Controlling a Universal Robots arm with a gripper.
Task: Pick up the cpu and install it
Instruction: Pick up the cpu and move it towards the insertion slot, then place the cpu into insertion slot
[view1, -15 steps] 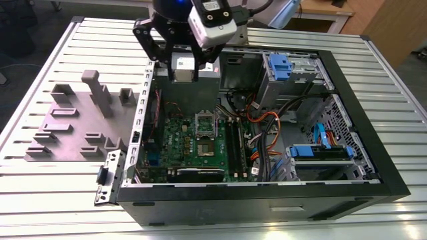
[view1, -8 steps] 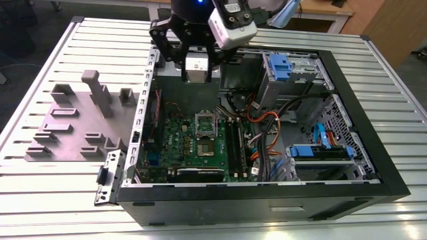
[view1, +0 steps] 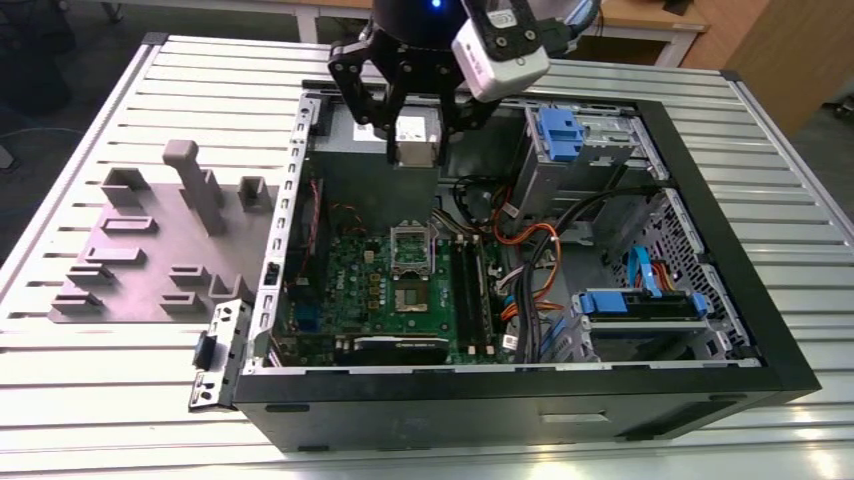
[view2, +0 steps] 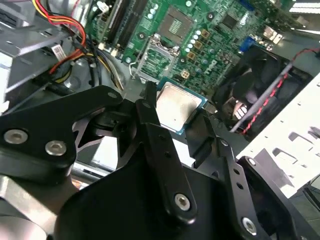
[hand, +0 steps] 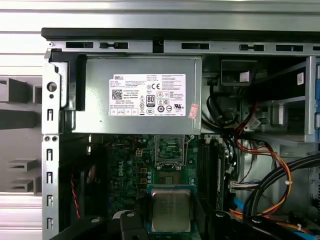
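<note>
- The black claw (view2: 176, 114) is clamped on the chip (view2: 176, 104), with one finger (view2: 149, 107) against one edge and another pressed on the opposite edge.
- In both wrist views the chip sits flat between the fingers, its pale metal top facing the cameras.
- Past the chip, in the second wrist view, lies the green board (view2: 210, 40) with its bare square socket (view2: 175, 22) and a raised metal frame (view2: 156, 62) just beside it.
- Red, yellow and orange wires (view2: 75, 45) run alongside the board.
- In the first wrist view, a grey metal box (hand: 95, 100) with a white label sits beyond the socket, against the case wall.
- In the exterior view the claw hangs with the chip over the far end of the open black case (view1: 727, 250), around that grey box.
- Outside the case, on the exterior view's left, a grey tray (view1: 134, 270) with upright blocks rests on the ribbed metal table (view1: 80, 400).
</note>
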